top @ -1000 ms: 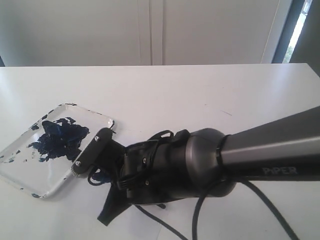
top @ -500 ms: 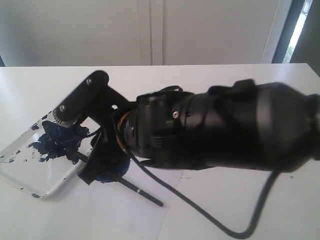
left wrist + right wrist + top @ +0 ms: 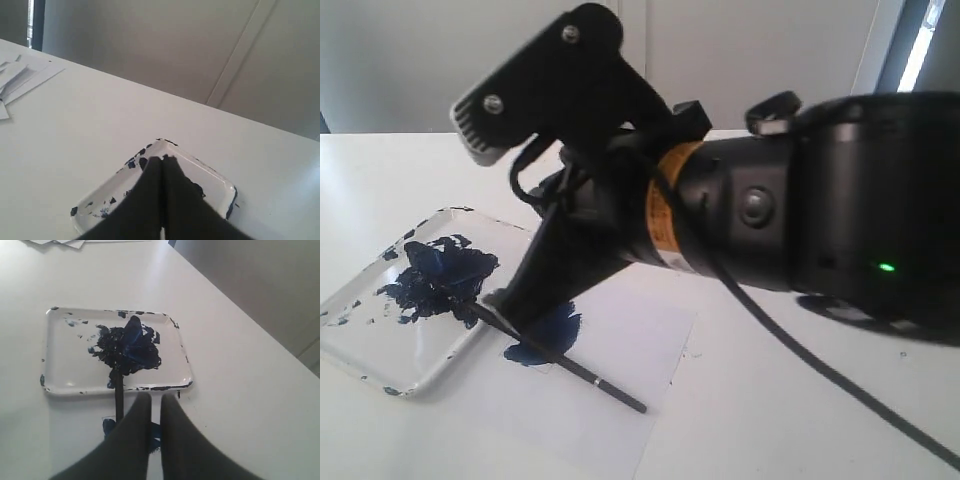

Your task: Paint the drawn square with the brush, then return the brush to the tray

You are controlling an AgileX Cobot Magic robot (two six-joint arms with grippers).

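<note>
The tray (image 3: 360, 335) lies at the left, blotched with dark blue paint. The brush (image 3: 590, 380) lies free, its tip in the tray's paint blot and its handle across the rim onto the paper. Beside the rim is the drawn square (image 3: 548, 335), smeared dark blue. My right gripper (image 3: 505, 300) hangs well above the brush near the rim. In the right wrist view its jaws (image 3: 156, 397) are nearly together with nothing between them, and the brush (image 3: 119, 400) is well beyond one finger, just short of the tray (image 3: 65, 370). My left gripper (image 3: 162, 159) is shut, off to the side of the tray (image 3: 212, 175).
A white paper sheet (image 3: 630, 340) lies under the square and the brush handle. Loose paper sheets (image 3: 20, 77) lie far off on the white table. My right arm's bulky body (image 3: 800, 210) fills the right half of the exterior view, its cable (image 3: 840, 385) trailing across the table.
The right arm has risen from low over the paper and tilted its gripper. It opened half a second ago, with the brush lying free where it lies now. Its jaws have since closed up.
</note>
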